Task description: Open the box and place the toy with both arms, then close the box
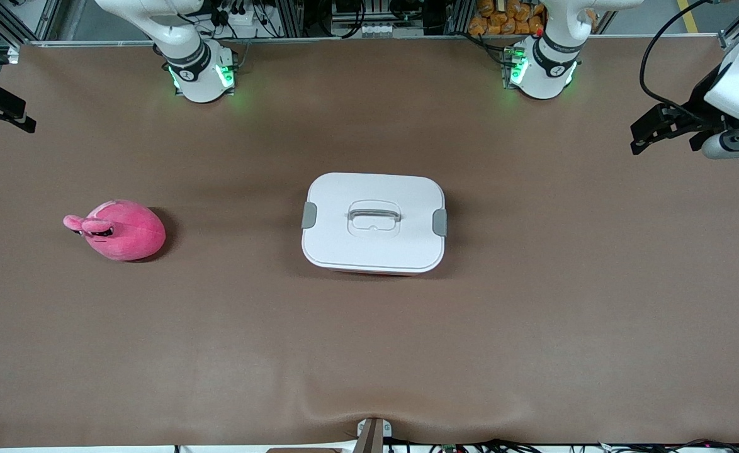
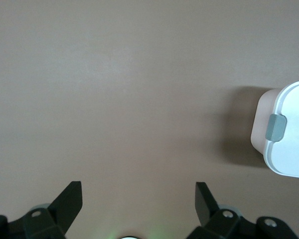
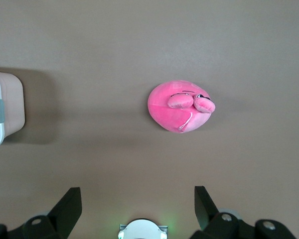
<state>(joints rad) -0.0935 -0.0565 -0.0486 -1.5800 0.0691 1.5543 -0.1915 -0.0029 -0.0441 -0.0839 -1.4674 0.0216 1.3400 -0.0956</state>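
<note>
The box [image 1: 372, 223] stands shut in the middle of the table, its white lid on with a grey handle [image 1: 374, 218] and a grey clip at each end. The pink plush toy [image 1: 118, 229] lies on the table toward the right arm's end, apart from the box. My left gripper [image 1: 635, 139] hangs open over the left arm's end of the table; its wrist view shows the empty gripper [image 2: 138, 194] and a corner of the box [image 2: 289, 129]. My right gripper [image 1: 20, 116] hovers open over the other end, and its wrist view shows the gripper [image 3: 137, 196], the toy [image 3: 177, 112] and the box [image 3: 5, 109].
A brown mat [image 1: 533, 327] covers the table and bulges slightly at the front edge near a small mount [image 1: 372, 434]. The two arm bases [image 1: 203, 72] [image 1: 542, 69] glow green along the table edge farthest from the front camera.
</note>
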